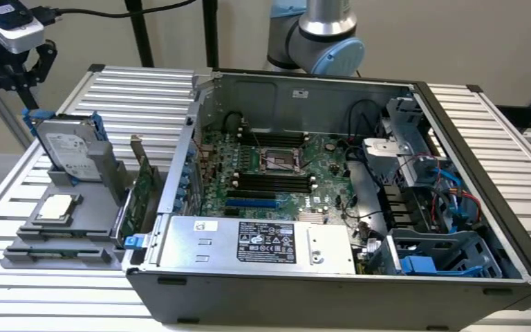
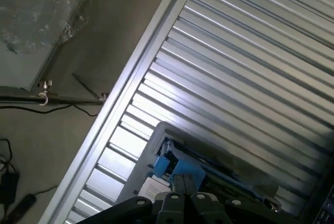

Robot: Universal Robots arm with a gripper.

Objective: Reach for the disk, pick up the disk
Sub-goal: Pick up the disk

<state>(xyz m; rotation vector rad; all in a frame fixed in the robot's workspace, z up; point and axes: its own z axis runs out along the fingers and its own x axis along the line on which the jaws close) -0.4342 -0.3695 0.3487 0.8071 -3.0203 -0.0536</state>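
- The disk (image 1: 67,145) is seen standing on edge in a grey holder (image 1: 99,176) on the slatted table (image 1: 108,86), at the exterior view's left of the open computer case (image 1: 339,294).
- A blue frame is clipped around the disk, and a white label is carried on its face.
- The tool (image 1: 25,97) is held just above the disk's top corner farthest from the case; whether it touches the frame cannot be told.
- In the wrist view, the tool (image 2: 181,179) is shown with its fingers pressed together and nothing between them, directly over the disk (image 2: 189,171) and the table (image 2: 250,51).
- A square chip (image 1: 56,207) is laid flat on the holder, nearer the camera than the disk.
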